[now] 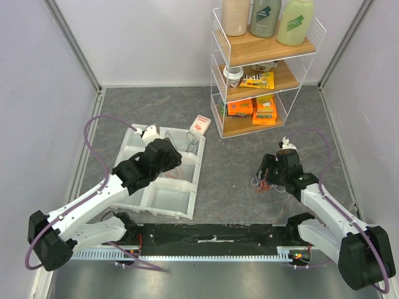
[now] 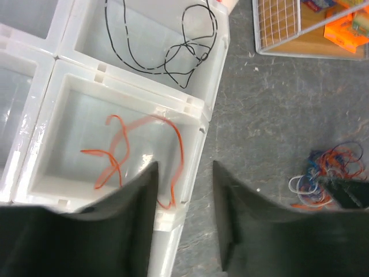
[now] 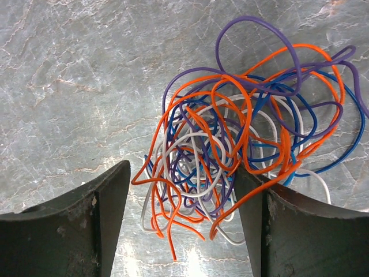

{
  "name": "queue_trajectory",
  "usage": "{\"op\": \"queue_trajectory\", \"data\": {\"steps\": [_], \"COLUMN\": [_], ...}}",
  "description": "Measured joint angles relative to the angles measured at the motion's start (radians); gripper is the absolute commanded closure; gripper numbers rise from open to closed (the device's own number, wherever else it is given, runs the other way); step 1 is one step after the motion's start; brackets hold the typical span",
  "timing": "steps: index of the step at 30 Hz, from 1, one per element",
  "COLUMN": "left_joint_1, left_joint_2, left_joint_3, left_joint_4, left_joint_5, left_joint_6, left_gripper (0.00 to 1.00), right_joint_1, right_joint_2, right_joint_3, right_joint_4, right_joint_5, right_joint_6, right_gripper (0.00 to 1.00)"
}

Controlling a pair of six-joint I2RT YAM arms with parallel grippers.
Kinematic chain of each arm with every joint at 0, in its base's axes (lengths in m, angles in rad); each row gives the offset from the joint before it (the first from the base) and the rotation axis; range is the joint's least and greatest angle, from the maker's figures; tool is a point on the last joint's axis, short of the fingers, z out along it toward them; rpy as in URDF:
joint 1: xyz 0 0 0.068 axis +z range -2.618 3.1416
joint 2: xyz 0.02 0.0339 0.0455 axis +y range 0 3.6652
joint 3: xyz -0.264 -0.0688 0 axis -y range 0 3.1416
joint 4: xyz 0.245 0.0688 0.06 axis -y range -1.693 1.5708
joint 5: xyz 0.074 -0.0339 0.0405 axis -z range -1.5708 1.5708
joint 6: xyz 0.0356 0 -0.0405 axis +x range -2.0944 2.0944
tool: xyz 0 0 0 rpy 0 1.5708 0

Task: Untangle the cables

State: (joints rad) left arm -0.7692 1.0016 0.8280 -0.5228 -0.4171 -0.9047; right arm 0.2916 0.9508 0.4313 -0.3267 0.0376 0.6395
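Print on the bottles [image 1: 265, 17] and snack packets [image 1: 257, 80] on the wire shelf [image 1: 249, 53] is too small to read.

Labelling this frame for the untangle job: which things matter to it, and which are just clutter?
Job:
- tangle of cables on the table, between the open fingers of the right gripper
- orange cable and black cable, in separate compartments of the white tray
- left gripper, open above the tray

Lying about:
- wire shelf with bottles, cup, snack packs
- small box beside the tray
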Motion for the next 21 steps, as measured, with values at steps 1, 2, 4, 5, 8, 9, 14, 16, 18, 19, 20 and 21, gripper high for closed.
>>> {"op": "queue_trajectory", "data": {"steps": [1,2,4,5,8,9,14,16,18,19,20,21], "left_joint_1": [0.000,0.000,0.001,0.002,0.002,0.003,0.005,-0.015,-0.080,-0.126,-0.178,-0.224], "left_joint_2": [0.003,0.004,-0.003,-0.013,-0.048,-0.060,-0.040,0.016,0.107,0.154,0.208,0.258], "left_joint_3": [-0.001,-0.003,-0.011,-0.022,-0.050,-0.061,-0.102,-0.104,-0.097,-0.085,-0.068,-0.051], "left_joint_4": [0.002,0.002,0.002,0.001,0.002,0.011,0.201,0.298,0.395,0.423,0.446,0.465], "left_joint_5": [-0.010,-0.024,-0.046,-0.056,-0.059,-0.043,0.221,0.337,0.419,0.444,0.467,0.483], "left_joint_6": [-0.003,-0.009,-0.019,-0.025,-0.024,-0.014,0.104,0.135,0.169,0.186,0.203,0.218], "left_gripper": [0.23,0.13,0.08,0.08,0.16,0.20,0.32,0.33,0.35,0.36,0.38,0.39], "right_joint_1": [0.000,0.000,0.000,0.000,0.006,0.016,0.134,0.180,0.204,0.210,0.212,0.212], "right_joint_2": [-0.003,-0.006,-0.016,-0.019,-0.022,-0.021,0.003,0.007,0.006,0.002,-0.005,-0.016], "right_joint_3": [-0.002,-0.003,-0.006,-0.009,-0.014,-0.014,-0.014,-0.015,-0.015,-0.015,-0.015,-0.014], "right_joint_4": [0.002,0.003,0.006,0.010,0.021,0.021,0.049,0.071,0.092,0.096,0.094,0.091], "right_joint_5": [-0.006,-0.014,-0.041,-0.055,-0.098,-0.114,-0.186,-0.225,-0.252,-0.258,-0.261,-0.261], "right_joint_6": [-0.003,-0.005,-0.007,-0.010,-0.014,-0.016,-0.013,0.000,0.014,0.019,0.022,0.023], "right_gripper": [0.21,0.21,0.22,0.23,0.27,0.28,0.37,0.42,0.41,0.35,0.29,0.25]}}
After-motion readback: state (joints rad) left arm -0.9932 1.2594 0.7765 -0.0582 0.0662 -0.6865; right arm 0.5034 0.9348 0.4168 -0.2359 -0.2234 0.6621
